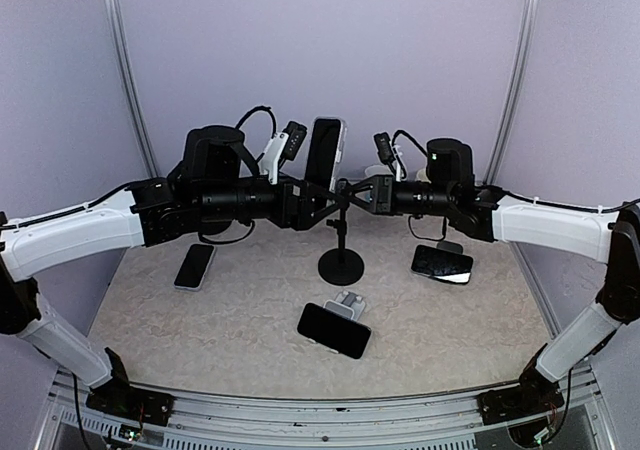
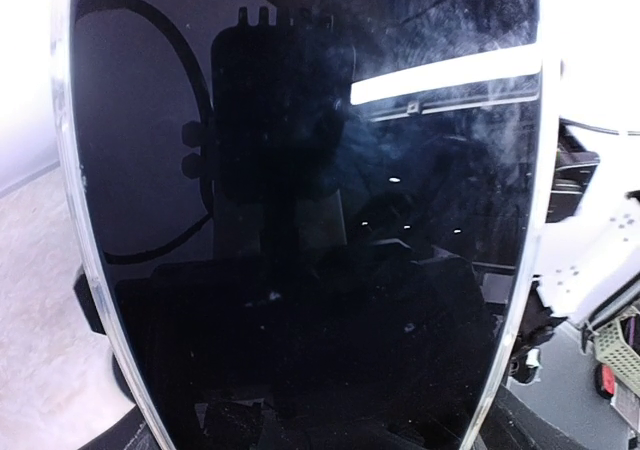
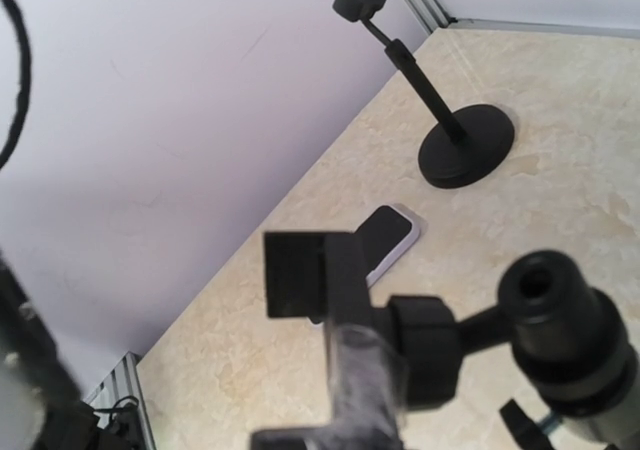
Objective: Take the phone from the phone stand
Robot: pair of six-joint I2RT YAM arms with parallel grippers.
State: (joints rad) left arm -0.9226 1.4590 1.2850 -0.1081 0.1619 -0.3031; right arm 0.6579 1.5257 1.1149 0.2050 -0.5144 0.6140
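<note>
The phone [image 1: 325, 152] stands upright in the air above the table's middle, its lower end in my left gripper [image 1: 314, 192]. Its black screen [image 2: 300, 200] fills the left wrist view, and a dark finger [image 2: 90, 305] shows past its side edge. The black phone stand [image 1: 341, 266] has a round base and a thin pole. My right gripper [image 1: 352, 192] is shut on the clamp head of that stand. In the right wrist view the clamp [image 3: 310, 275] has no phone in it, and a translucent finger [image 3: 368, 380] lies across it.
Loose phones lie on the table at the left [image 1: 195, 266] and at the right [image 1: 442, 264]. A third phone [image 1: 334, 330] leans on a small white holder [image 1: 350, 303] in front. A second black stand [image 3: 465, 145] stands farther left, beyond my left arm.
</note>
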